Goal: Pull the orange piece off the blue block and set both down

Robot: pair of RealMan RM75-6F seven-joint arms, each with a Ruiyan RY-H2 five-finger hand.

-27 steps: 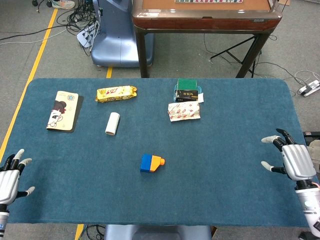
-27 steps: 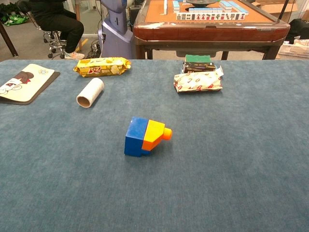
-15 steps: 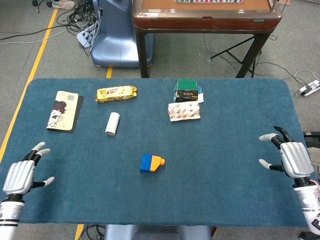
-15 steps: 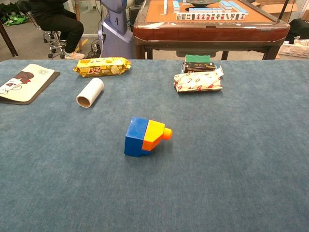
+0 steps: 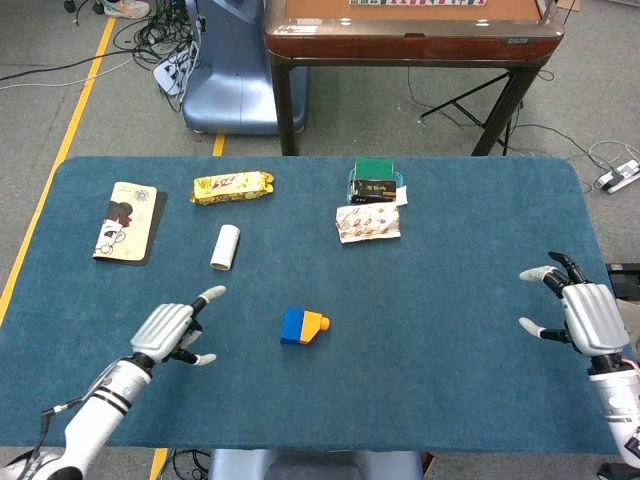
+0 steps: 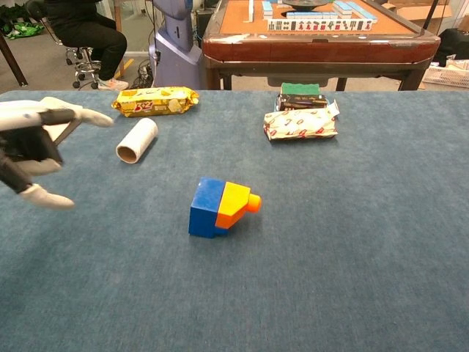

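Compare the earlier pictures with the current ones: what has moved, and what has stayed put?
The left hand has swept in from the table's left edge toward the blue block, open and holding nothing. The right hand barely shifted. The orange piece remains on the block, untouched.

A surface (image 5: 450,300) covered in dark blue-green felt carries everything. Near its middle lies the blue block (image 5: 293,326) with the orange piece (image 5: 316,322) still joined to its right side — both rest on the felt. Toward the far edge lie a yellow biscuit packet (image 5: 232,187), a white roll (image 5: 225,247), a flat booklet with a cartoon face (image 5: 125,221), a red-and-white wrapped packet (image 5: 368,223) and — just behind it — a dark box with a green top (image 5: 375,178).
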